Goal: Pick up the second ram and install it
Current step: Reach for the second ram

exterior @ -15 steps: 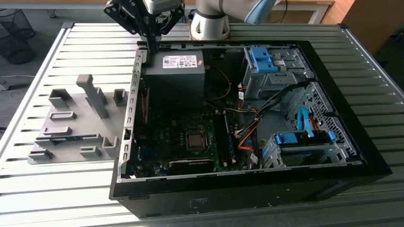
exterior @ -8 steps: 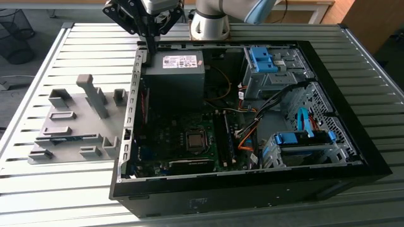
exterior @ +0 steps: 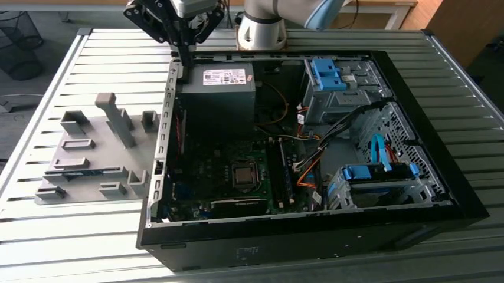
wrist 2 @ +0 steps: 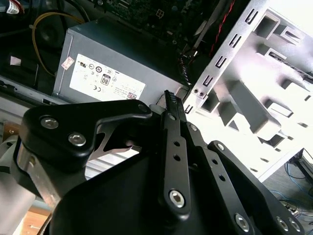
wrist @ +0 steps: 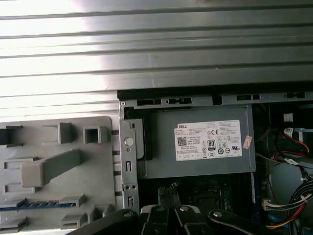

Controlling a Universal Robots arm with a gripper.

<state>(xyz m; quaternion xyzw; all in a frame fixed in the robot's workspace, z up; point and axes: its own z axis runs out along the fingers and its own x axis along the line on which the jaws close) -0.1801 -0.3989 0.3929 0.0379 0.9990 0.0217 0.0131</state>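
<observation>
The slatted metal table fills the exterior view. The open black computer case lies on it and takes up the centre and right of the frame. The arm rises behind the case at the top centre. It reaches toward the upper left, and its wrist points straight down.

The grey fixture block lies on the table left of the case and just beside its perforated side wall. Inside the case, at its upper left, sits the grey power supply, label up, also seen in the first wrist view.

The gripper hangs over the case's upper-left corner, with its tips just above the rim beside the power supply. In the second wrist view the slim black fingers look pressed together, though the angle is steep. They hold nothing and touch nothing.

The second ram lies in a slot of the fixture block in the lower left of the exterior view, well apart from the gripper. In the first wrist view it shows as a thin blue strip.
</observation>
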